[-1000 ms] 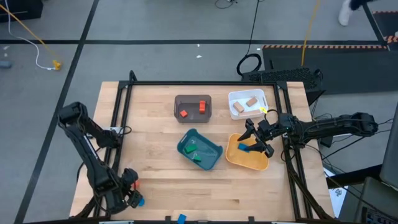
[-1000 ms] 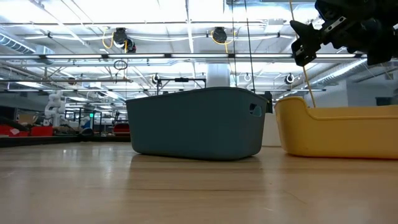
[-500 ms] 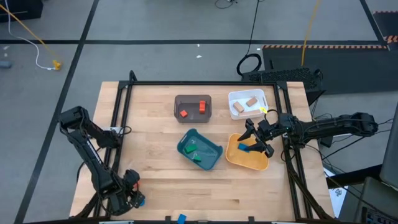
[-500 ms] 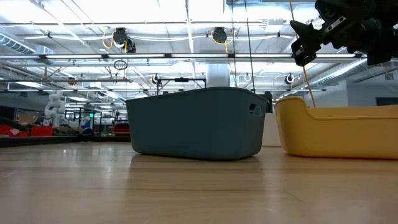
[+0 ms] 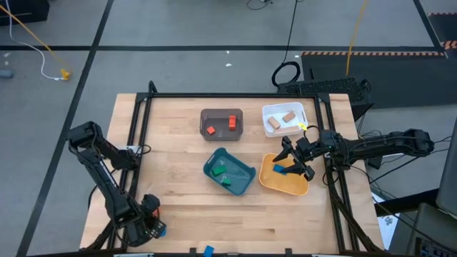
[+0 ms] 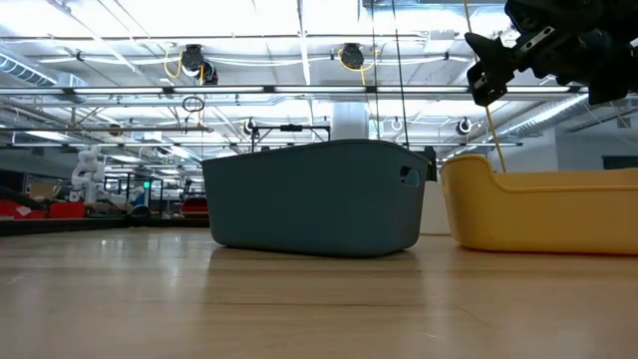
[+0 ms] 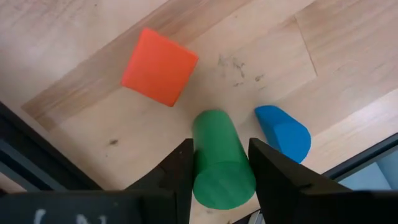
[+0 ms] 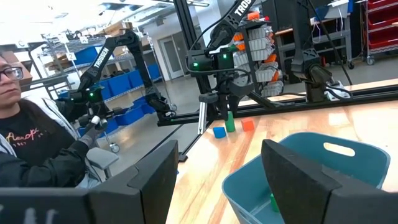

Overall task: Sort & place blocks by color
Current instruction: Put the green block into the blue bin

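At the wooden counter's [image 5: 178, 171] near corner, the left hand [image 7: 219, 180] grips a green wooden cylinder [image 7: 221, 158] between an orange cube [image 7: 159, 66] and blue block [image 7: 283, 132]. The right hand [image 5: 290, 160] hangs spread wide above the yellow tray [image 5: 278, 183]. "TROSSEN" marks the arm [image 8: 239, 6].

left end effector [image 7: 219, 168] closed, right end effector [image 5: 291, 160] open

robotics lab, open industrial hall

wooden bench table [image 5: 178, 143] in a black frame; further robot arms [image 8: 124, 56] on neighbouring stations; blue storage bins [image 8: 134, 112]; ceiling strip lights [image 6: 249, 15] and cable reels [image 6: 194, 60]; seated person [image 8: 37, 143] nearby.
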You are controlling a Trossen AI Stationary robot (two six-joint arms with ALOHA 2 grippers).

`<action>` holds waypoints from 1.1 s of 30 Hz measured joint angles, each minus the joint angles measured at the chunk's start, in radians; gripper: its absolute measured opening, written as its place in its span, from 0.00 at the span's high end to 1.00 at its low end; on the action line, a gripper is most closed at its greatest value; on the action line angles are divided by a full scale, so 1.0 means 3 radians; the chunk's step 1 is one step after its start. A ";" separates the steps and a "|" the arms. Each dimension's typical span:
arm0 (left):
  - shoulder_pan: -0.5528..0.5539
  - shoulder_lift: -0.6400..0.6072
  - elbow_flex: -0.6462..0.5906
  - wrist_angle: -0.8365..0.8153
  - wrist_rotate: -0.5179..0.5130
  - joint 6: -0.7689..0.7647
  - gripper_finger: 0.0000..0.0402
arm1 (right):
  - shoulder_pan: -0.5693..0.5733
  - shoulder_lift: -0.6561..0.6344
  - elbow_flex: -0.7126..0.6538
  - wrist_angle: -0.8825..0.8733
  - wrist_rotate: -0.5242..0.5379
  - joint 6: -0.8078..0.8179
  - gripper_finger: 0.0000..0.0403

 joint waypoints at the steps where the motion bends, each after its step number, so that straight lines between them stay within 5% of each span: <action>1: 0.0008 0.0000 0.0000 0.0003 0.0004 0.0006 0.68 | 0.0001 0.0000 0.0000 0.0000 0.0001 0.0000 0.44; 11: 0.0129 -0.0096 -0.0001 0.0048 0.0023 0.0149 0.62 | 0.0001 0.0000 0.0000 0.0000 0.0000 0.0000 0.44; 18: 0.0368 -0.0249 -0.0003 -0.0194 -0.0148 0.0480 0.67 | 0.0001 0.0000 0.0000 0.0000 0.0001 0.0000 0.44; 26: 0.0850 -0.0416 -0.0003 -0.0187 -0.0324 0.1218 0.61 | 0.0001 0.0001 0.0000 0.0001 0.0001 0.0000 0.44; 33: 0.1330 -0.0629 -0.0003 -0.0170 -0.0645 0.1995 0.67 | 0.0001 -0.0001 0.0000 0.0000 0.0000 0.0000 0.44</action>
